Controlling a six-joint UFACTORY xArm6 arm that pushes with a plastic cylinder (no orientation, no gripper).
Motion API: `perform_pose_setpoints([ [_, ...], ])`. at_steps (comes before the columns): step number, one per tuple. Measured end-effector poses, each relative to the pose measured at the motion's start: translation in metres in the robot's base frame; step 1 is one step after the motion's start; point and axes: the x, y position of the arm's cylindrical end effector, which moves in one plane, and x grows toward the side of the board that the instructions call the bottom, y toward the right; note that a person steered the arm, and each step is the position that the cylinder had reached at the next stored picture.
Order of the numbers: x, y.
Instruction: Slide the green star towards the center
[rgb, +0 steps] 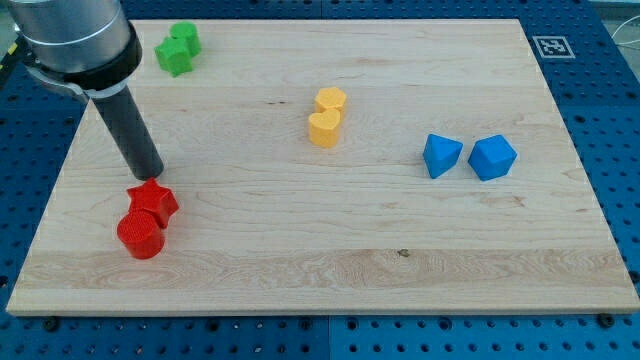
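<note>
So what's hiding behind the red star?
Just above the red star stands my tip, right at its top edge. The rod covers a strip of the board behind it. The red cylinder sits in front, touching the star. Nothing else shows there.

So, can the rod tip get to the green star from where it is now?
Probably yes. My tip sits just above the red star, and the board between it and the green star holds no block.
</note>
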Motion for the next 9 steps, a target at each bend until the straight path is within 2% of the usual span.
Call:
perform_pose_setpoints([
  [3,-0.083,-0.033],
  [5,-0.088,-0.040],
  [9,-0.187,-0.061],
])
